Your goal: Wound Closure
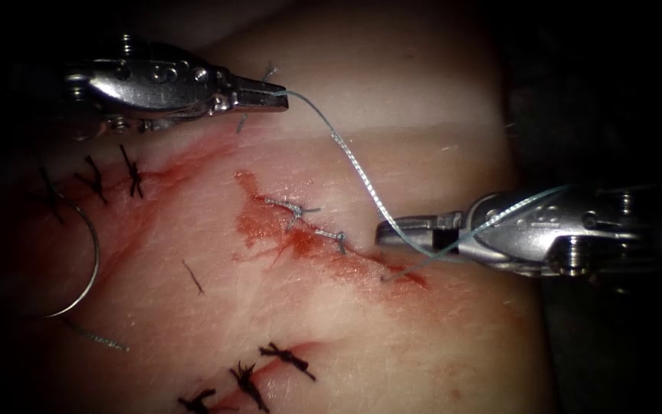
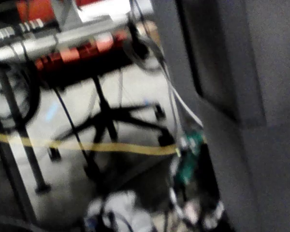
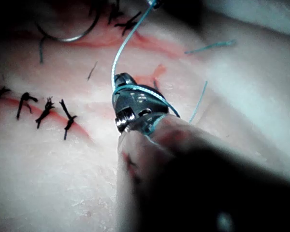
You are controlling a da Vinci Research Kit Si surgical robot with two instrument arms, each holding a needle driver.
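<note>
Pinching thread (image 1: 350,161) in your left tool (image 1: 273,97) | thread wraps right tool (image 1: 392,232), jaws together, empty | needle (image 1: 86,264) loose on tissue (image 1: 392,337), left of cut (image 1: 323,238)

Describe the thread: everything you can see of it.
The thread is thin, pale blue-grey and twisted. One end is pinched in the left tool. It arcs down to the right, loops around the right tool, and runs into the cut in the tissue, where earlier stitches of it lie. The needle lies loose at left.
</note>
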